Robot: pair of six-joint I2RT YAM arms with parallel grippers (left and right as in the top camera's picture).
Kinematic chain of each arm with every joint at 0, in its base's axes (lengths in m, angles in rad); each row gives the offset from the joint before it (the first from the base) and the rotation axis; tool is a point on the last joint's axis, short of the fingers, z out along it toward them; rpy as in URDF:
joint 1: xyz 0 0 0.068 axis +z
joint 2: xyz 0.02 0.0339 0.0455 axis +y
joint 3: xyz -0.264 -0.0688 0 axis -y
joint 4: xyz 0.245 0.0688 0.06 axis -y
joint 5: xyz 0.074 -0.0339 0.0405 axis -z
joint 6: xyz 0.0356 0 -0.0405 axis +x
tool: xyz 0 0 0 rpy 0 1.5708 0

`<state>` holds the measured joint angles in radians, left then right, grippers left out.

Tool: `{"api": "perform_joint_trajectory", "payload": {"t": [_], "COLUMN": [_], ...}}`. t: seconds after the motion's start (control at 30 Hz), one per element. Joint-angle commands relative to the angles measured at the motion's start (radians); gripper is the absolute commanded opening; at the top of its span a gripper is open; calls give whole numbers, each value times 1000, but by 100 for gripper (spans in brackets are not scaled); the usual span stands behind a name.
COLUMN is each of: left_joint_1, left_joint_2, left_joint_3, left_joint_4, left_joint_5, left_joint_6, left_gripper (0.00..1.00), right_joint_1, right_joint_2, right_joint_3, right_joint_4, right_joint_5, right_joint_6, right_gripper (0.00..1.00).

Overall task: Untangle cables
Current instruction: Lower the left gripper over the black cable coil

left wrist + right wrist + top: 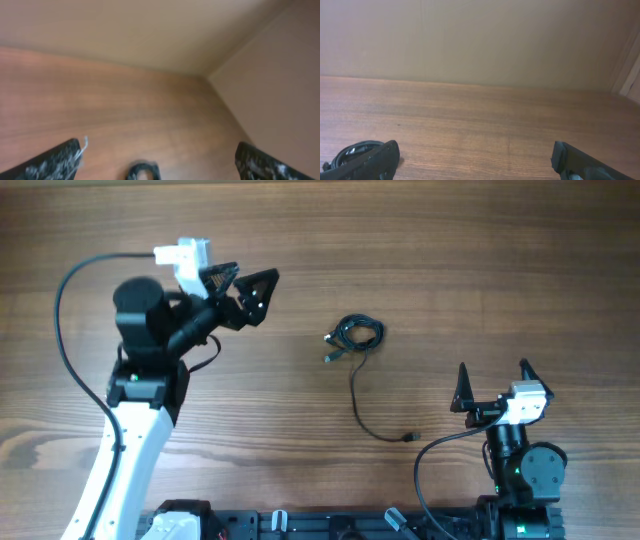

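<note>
The cables lie as a small black coil in the middle of the table, with one thin strand trailing down to a tiny plug. My left gripper is open, well to the left of the coil, fingers pointing right. In the left wrist view a blurred part of the cables shows at the bottom edge between the two fingers. My right gripper is open near the front right, to the right of the trailing strand. The right wrist view catches the coil behind its left finger.
The wooden table stretches around the coil. The left arm's thin black cable arcs along the far left. A black rail runs along the front edge. Beige walls stand behind the table.
</note>
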<state>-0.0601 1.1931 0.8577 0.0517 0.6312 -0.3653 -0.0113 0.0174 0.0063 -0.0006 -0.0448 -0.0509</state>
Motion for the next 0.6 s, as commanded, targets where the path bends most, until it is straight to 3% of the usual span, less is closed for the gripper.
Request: {"api": "perform_joint_trajectory", "payload": {"t": [0.0, 0.1, 0.27, 0.4, 0.57], "left_joint_1": [-82, -175, -346, -444, -504], "left_joint_2": [-9, -9, 1, 65, 144], "left_joint_3": [180, 248, 259, 259, 259], "left_joint_4": [-213, -330, -326, -248, -268], "left_joint_5": [-160, -369, -599, -605, -599], "left_joint_6": [29, 29, 32, 89, 89], "left_gripper": [100, 100, 100, 100, 100], "right_joint_1": [0, 0, 0, 0, 0], "right_joint_2": [-10, -10, -10, -10, -10], "right_joint_3": [-1, -1, -1, -1, -1], "right_joint_4": [2, 2, 2, 2, 2], "right_joint_5": [-12, -12, -12, -12, -12], "right_joint_6": [-8, -8, -8, -8, -8], "right_gripper": [100, 100, 100, 100, 100]}}
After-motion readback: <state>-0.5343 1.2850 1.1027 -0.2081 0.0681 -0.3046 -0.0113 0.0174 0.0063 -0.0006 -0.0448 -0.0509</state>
